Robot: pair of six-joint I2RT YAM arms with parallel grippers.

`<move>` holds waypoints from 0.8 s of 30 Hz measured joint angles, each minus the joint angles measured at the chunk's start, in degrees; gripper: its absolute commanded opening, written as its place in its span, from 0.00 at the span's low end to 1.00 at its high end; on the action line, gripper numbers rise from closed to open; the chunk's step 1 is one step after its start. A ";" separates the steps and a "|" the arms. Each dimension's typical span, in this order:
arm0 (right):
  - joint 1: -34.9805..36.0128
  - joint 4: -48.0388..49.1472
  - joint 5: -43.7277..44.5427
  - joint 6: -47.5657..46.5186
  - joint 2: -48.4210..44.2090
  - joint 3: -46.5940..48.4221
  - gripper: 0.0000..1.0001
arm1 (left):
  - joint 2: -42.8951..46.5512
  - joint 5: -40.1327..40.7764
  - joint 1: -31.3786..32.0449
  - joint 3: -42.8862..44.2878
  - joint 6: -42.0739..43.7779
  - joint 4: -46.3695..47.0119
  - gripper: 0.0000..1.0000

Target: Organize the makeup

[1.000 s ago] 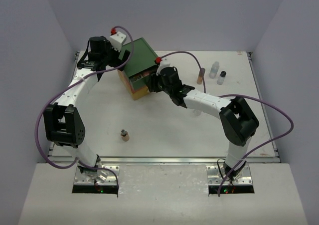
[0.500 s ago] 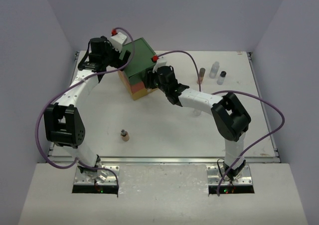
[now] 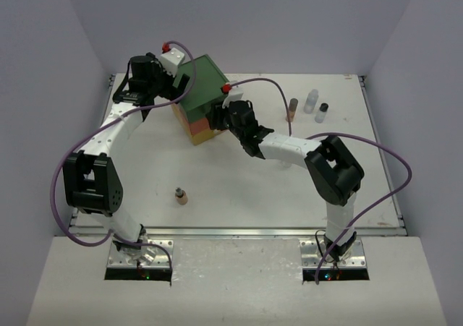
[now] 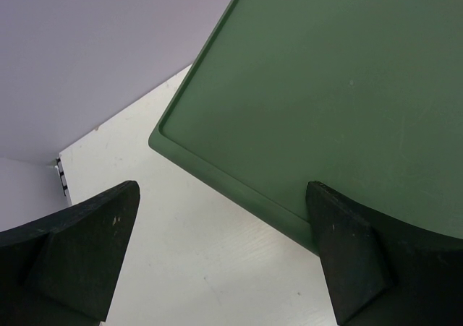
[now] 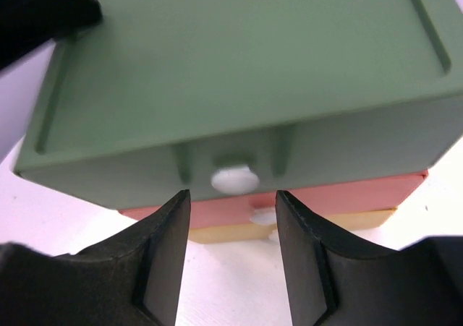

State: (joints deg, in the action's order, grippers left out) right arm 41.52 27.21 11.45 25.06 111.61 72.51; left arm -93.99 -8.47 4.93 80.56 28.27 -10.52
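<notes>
The three-drawer box (image 3: 205, 84) stands at the back left, its drawers pushed in. My right gripper (image 3: 218, 116) is at its front. In the right wrist view that gripper (image 5: 233, 197) is open, its tips either side of and just below the green drawer's white knob (image 5: 235, 179), not touching it. My left gripper (image 4: 223, 190) is open at the box's back corner (image 4: 163, 134), one finger over the green top, the other over the table. Makeup on the table: a tan dark-capped bottle (image 3: 181, 196) near the front, and a tan bottle (image 3: 291, 110), a clear bottle (image 3: 311, 100) and a dark-capped bottle (image 3: 322, 112) at the back right.
The orange drawer (image 5: 347, 196) and yellow drawer (image 5: 333, 221) sit under the green one, each with a white knob. Grey walls close in the table on three sides. The right arm's forearm (image 3: 289, 147) stretches across the table's middle.
The right arm has pushed toward the box and the green drawer, which stood pulled out with contents showing, has slid in. Its jaws have widened a little. The left arm held still.
</notes>
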 measured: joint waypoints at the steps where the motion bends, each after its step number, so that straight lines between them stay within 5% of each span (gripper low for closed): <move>1: 0.00 0.53 0.11 0.00 -0.19 -1.27 0.52 | 0.11 0.08 0.00 -0.02 0.06 -0.10 1.00; 24: 0.00 6.70 0.97 0.26 2.74 -5.61 0.53 | 0.52 0.16 0.00 -0.43 0.40 -0.25 1.00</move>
State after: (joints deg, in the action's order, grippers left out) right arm 41.52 33.91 12.43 25.32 114.36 66.89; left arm -93.47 -8.32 4.93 80.13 28.67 -10.76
